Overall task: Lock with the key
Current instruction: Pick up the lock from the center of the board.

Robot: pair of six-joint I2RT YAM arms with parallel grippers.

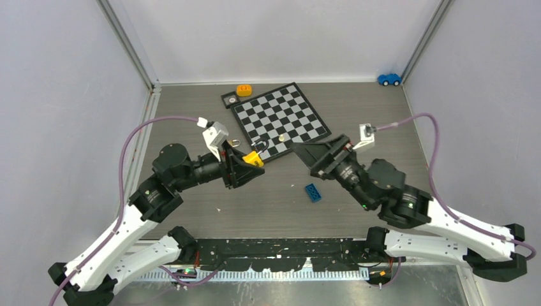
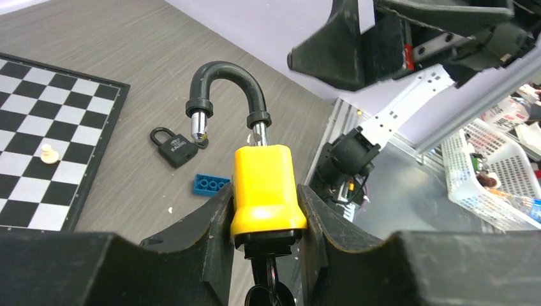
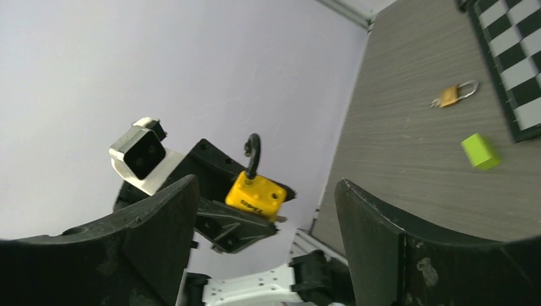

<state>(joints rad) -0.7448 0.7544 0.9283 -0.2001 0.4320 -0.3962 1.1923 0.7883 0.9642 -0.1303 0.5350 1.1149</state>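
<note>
Beside the chessboard point(image 1: 281, 120), left fingers point(image 2: 198, 236) clamp the yellow padlock point(image 2: 265, 188); right fingers point(image 3: 153, 236) spread wide.

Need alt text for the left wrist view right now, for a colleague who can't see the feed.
The left gripper clamps a yellow padlock upright, its black shackle raised open. Behind it on the table lie a small black padlock, a blue brick and a chessboard.

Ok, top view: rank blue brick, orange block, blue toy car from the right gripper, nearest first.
1. Blue brick, just nearside of the right gripper.
2. Orange block, far edge, left of centre.
3. Blue toy car, far right corner.
</note>
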